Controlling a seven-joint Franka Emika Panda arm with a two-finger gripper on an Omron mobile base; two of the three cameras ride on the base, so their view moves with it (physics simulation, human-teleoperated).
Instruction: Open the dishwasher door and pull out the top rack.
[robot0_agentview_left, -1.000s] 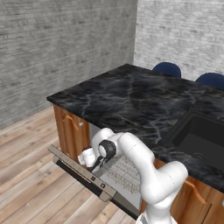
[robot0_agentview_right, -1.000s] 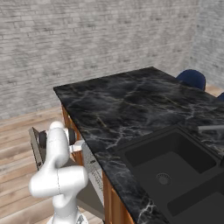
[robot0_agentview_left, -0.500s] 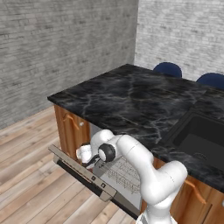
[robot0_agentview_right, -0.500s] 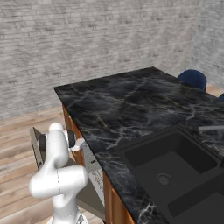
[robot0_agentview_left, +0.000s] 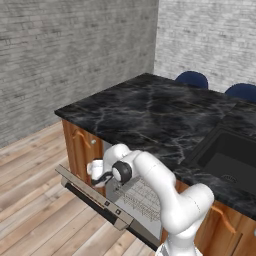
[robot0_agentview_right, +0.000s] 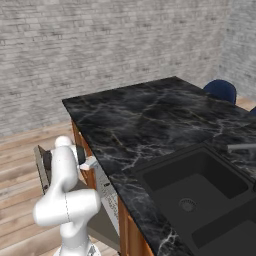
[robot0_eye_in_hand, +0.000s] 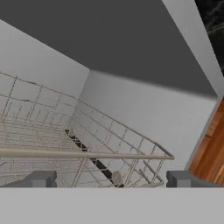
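Gripper (robot0_eye_in_hand: 109, 178): fingers spread wide, their two dark tips both on the near side of the front rail of the rack (robot0_eye_in_hand: 87, 154), nothing held between them. In the hand view the rail runs across just above the tips; whether the tips touch it cannot be told. Behind the rail the wire grid of the rack recedes into the grey interior of the dishwasher.

Arm, left base view: the gripper (robot0_agentview_left: 96, 170) is at the mouth of the open dishwasher, just under the front edge of the worktop (robot0_agentview_left: 150, 110). The rack (robot0_agentview_left: 142, 197) shows as a pale wire grid inside the opening, behind the arm.

Door (robot0_agentview_left: 92, 195): hinged down and outward, only partly open and standing at a slant, its dark handle on the outer edge toward the wooden floor (robot0_agentview_left: 35, 200). In the right base view the door (robot0_agentview_right: 42, 167) is seen edge-on beside the arm.

Sink (robot0_agentview_right: 200, 195): set in the worktop well to the right of the dishwasher.
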